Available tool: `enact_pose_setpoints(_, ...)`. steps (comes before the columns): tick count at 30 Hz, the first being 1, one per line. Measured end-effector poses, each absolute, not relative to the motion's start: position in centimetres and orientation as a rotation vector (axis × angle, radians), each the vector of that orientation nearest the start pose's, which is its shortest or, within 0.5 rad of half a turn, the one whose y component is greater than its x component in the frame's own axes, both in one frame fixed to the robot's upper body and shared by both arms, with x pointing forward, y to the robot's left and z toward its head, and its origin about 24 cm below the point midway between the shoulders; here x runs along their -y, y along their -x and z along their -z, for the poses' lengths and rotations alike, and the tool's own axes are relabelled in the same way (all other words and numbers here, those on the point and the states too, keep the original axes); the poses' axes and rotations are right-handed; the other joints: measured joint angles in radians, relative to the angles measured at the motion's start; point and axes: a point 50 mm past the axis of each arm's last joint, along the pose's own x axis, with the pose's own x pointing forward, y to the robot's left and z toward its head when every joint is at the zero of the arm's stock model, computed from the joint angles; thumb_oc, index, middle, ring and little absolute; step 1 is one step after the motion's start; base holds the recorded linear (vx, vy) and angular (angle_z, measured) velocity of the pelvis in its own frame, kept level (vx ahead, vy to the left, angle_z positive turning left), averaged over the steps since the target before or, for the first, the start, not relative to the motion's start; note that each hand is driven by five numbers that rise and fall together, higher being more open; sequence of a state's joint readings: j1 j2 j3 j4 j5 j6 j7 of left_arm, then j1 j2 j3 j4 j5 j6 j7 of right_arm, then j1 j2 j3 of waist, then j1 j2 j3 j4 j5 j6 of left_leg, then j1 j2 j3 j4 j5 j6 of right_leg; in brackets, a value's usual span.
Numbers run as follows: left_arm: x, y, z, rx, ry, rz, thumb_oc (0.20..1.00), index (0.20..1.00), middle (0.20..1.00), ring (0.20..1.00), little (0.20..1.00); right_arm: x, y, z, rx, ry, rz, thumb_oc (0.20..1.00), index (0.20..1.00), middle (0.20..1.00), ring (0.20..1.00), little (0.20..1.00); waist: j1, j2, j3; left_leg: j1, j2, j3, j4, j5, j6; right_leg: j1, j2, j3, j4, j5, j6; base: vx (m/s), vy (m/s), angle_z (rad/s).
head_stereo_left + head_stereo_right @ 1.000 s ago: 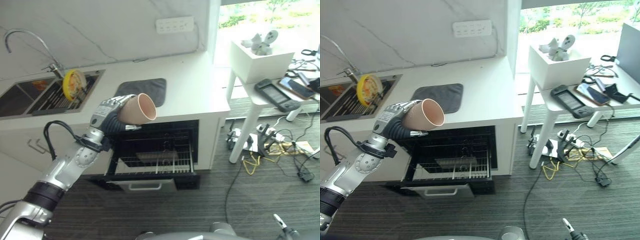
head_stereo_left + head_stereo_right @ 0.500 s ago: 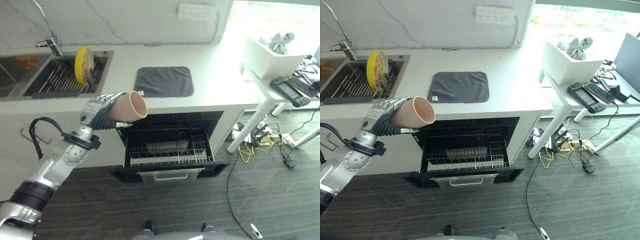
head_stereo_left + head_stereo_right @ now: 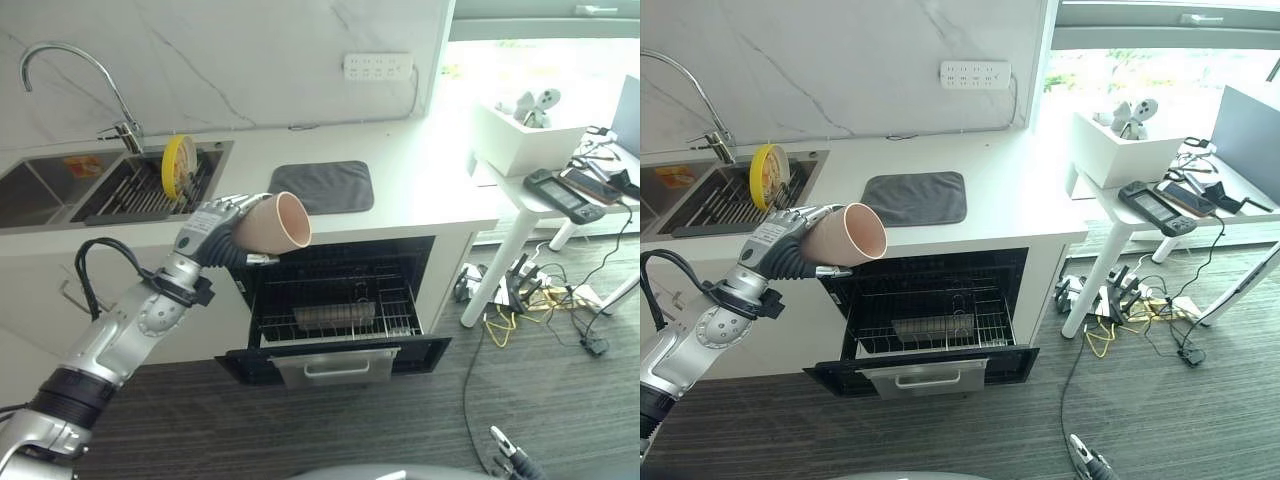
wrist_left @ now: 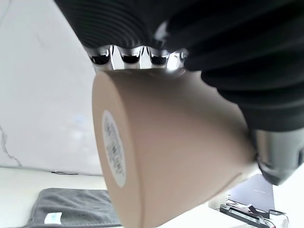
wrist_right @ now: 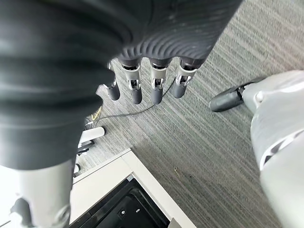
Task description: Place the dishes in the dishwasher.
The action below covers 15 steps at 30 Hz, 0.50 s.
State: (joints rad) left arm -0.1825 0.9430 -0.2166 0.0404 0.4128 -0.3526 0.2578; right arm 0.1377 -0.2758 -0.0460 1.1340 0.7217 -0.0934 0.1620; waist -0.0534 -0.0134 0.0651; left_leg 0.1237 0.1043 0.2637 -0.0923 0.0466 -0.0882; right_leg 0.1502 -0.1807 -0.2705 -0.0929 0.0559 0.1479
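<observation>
Left eye view: my left hand clenches the beige cup sideways above the open dishwasher, ready for racking; right hand hangs released.

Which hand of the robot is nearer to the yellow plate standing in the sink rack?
Left. The left hand, curled round the beige cup, is in front of the counter near the yellow plate. The right hand hangs open over the floor.

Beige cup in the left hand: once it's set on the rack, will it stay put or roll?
The beige cup is tapered and round, so laid sideways it would probably roll in an arc. It looks rigid and smooth, possibly slippery. The left hand holds it sideways above the open dishwasher rack; mouth-down seems steadier.
</observation>
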Motion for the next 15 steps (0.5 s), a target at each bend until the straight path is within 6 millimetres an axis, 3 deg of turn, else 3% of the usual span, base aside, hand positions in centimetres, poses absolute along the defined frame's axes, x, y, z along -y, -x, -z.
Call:
enact_pose_setpoints(11,-23.56,-26.82,-13.57,0.478,-1.189,0.193,0.2,0.2,0.2,0.2,0.2,25.62,-6.12,15.21,-0.971,-0.431,0.469,1.0,1.0,1.0,1.0,1.0,-0.022,0.021,-0.024,0.001,0.0,0.02,0.0,0.007,0.004,-0.007,0.0,0.017,0.0,0.006,0.0,0.0,-0.007,-0.05)
enact_pose_setpoints(15,-23.36,-26.83,-13.36,0.471,-1.173,0.201,0.2,0.2,0.2,0.2,0.2,25.6,-6.93,14.91,-0.931,-0.444,0.469,1.0,1.0,1.0,1.0,1.0,-0.023,0.022,-0.025,0.002,0.0,0.021,0.0,0.007,0.004,-0.008,0.0,0.017,0.0,0.006,0.0,-0.03,-0.015,-0.01)
